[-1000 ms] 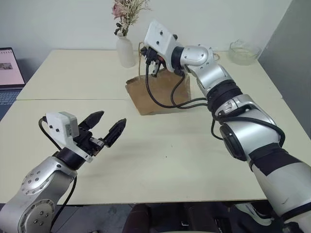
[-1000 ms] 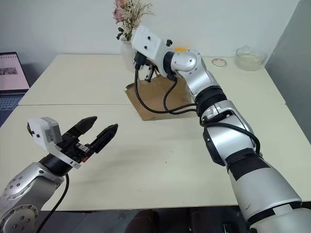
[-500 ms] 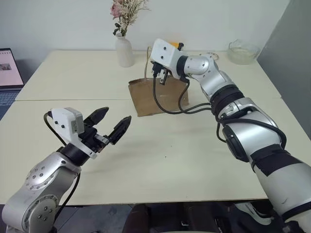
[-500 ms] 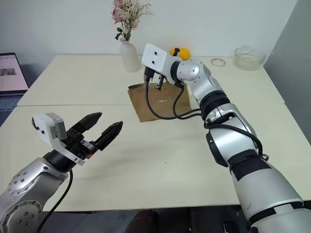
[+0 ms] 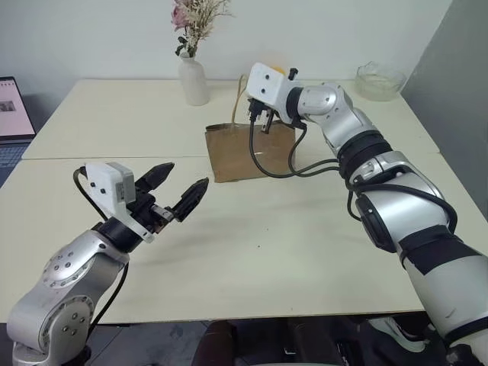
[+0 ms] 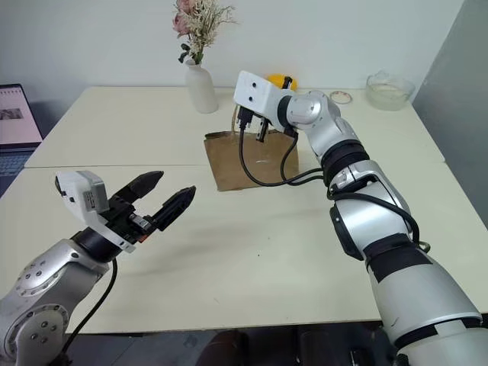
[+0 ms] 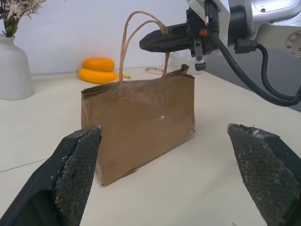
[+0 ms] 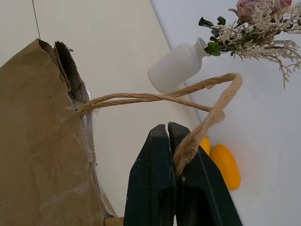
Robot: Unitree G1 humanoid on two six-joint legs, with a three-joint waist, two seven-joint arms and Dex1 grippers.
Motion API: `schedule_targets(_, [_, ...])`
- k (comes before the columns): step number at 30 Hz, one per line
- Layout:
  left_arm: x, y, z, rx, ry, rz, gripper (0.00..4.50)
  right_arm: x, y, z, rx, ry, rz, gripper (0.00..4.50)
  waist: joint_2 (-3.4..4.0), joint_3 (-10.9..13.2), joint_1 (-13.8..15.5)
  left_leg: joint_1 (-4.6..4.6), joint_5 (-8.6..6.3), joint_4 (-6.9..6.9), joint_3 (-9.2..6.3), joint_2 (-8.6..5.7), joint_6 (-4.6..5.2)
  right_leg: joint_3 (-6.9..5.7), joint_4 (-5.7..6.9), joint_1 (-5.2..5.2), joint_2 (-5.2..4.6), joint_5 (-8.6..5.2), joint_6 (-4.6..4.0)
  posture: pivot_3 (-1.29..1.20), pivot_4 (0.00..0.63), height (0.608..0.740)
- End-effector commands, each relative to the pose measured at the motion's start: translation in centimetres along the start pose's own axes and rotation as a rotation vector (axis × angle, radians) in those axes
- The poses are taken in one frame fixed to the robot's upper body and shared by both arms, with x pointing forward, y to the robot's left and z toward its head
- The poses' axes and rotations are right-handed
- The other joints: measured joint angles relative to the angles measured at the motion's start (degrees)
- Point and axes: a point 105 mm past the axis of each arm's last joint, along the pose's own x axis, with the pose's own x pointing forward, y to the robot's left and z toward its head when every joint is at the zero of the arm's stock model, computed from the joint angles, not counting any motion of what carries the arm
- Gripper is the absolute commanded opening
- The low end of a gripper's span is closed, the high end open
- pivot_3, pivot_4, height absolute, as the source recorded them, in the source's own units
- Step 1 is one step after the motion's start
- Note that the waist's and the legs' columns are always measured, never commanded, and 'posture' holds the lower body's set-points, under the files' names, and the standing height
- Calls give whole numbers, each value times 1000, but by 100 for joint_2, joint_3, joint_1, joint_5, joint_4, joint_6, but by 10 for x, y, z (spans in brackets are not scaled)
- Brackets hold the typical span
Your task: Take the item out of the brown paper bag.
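Counter (image 5: 305,244): pale and wide, it carries everything here.
Brown paper bag (image 5: 244,152): standing upright near the middle of the counter, mouth up, sides creased; its cord handles (image 7: 129,35) loop above the rim.
Right gripper (image 7: 162,40): over the bag's top edge, fingers pressed shut, and in the right wrist view one handle cord is pinched between them. It's got the handle!
Left gripper (image 5: 177,189): well apart from the bag on the near side, jaws spread wide and holding nothing, aimed toward the bag's broad face.
Vase (image 5: 195,80): white, with dried flowers, behind the bag and apart from it.
Banana and orange fruit (image 7: 99,71): lying together on the counter beyond the bag.
The item: can't spot it anywhere; my read is that it sits inside the bag, hidden by the paper.
Progress: early going, I'd say. The handle is secured, but the bag's mouth looks barely parted and nothing has come out. Left to do: open the mouth, reach in, lift the item clear.
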Motion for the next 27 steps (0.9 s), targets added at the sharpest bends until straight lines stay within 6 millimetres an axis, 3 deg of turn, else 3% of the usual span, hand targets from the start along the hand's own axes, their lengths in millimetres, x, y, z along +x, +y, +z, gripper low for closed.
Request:
schedule_targets(1, [2, -3, 7, 27, -26, -18, 4500, -9, -23, 27, -33, -84, -51, 28, 0, 0, 0, 0, 0, 0, 0, 0, 0, 0, 0, 0, 0, 0, 0, 0, 150, 740])
schedule_targets(7, [5, -3, 8, 34, -26, -32, 4500, -12, -25, 29, -21, -91, -41, 28, 0, 0, 1, -1, 0, 0, 0, -1, 0, 0, -1, 0, -1, 0, 0, 0, 150, 740])
schedule_targets(16, [5, -2, 9, 48, -23, -38, 4500, -10, -13, 5, -12, -4, 2, 28, 0, 0, 1, 0, 0, 0, 1, -1, 0, 1, 1, 0, -1, 0, 0, 0, 150, 740])
schedule_targets(20, [6, 2, 11, 66, -23, -36, 4500, -12, -9, 2, -18, 4, 41, 941, 0, 0, 0, 0, 0, 0, 0, 0, 0, 1, 1, 0, 0, 0, 0, 0, 150, 740])
schedule_targets(27, [11, 7, 16, 89, -29, -52, 4500, -21, -14, -3, 15, 6, 55, 3465, 0, 0, 1, 3, 0, 1, 0, -1, 0, 0, 4, 0, 0, 0, 0, 0, 150, 740])
